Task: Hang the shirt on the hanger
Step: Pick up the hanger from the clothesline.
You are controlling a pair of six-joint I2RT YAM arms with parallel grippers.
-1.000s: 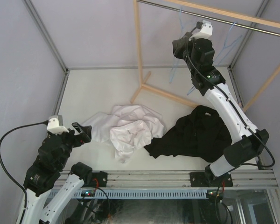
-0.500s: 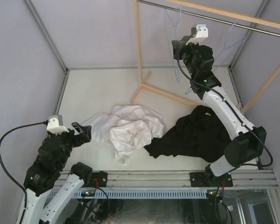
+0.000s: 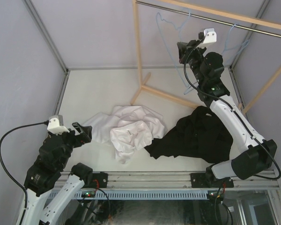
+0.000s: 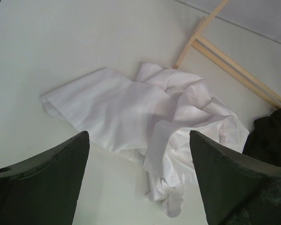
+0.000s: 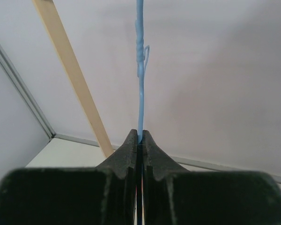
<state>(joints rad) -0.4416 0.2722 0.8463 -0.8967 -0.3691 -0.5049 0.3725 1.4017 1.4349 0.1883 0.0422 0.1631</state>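
The white shirt (image 3: 129, 130) lies crumpled on the table's near middle; the left wrist view shows it (image 4: 131, 103) spread below the fingers. My left gripper (image 3: 83, 133) (image 4: 138, 136) hovers open at the shirt's left edge, holding nothing. High at the back right, my right gripper (image 3: 184, 48) (image 5: 139, 134) is shut on the thin light-blue wire of the hanger (image 3: 177, 28) (image 5: 140, 70). The hanger's hook hangs on the metal rod (image 3: 210, 18), and its frame is swung out to the left.
A black garment (image 3: 196, 136) lies heaped right of the shirt, touching it. The wooden rack's post (image 3: 138, 47) and floor beam (image 3: 171, 96) stand behind the clothes. A second blue hanger (image 3: 233, 41) hangs further right on the rod. Grey walls enclose the table.
My right gripper has closed on the hanger's wire and lifted slightly, and the hanger has turned and slid to the right on the rod. The left arm and the clothes have not moved.
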